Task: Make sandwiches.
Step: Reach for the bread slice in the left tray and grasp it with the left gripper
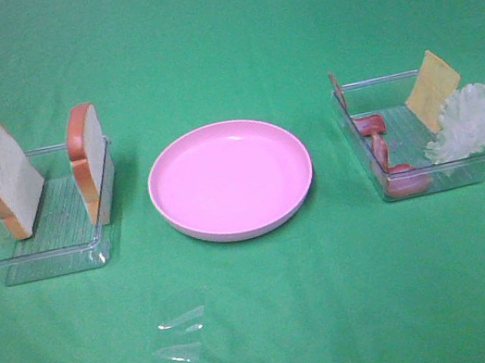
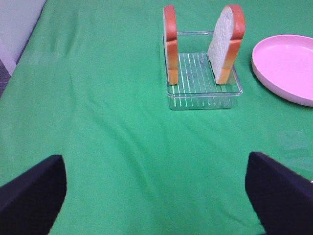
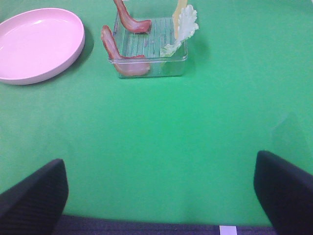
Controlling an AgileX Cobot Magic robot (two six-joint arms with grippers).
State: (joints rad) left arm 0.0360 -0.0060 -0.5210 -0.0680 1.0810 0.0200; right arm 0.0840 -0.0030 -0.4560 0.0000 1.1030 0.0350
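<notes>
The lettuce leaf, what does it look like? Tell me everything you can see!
The lettuce leaf is pale green with frilly, ruffled edges, and it looks like soft toy plastic. It stands on edge in the right-hand clear tray, leaning in the corner nearest the high camera, with its top poking above the rim. The yellow cheese square stands right behind it and seems to touch it. Nothing is gripping it.

Matt green cloth (image 1: 268, 327), glossy pink plastic plate (image 1: 233, 232), clear ribbed plastic trays (image 1: 56, 241)
</notes>
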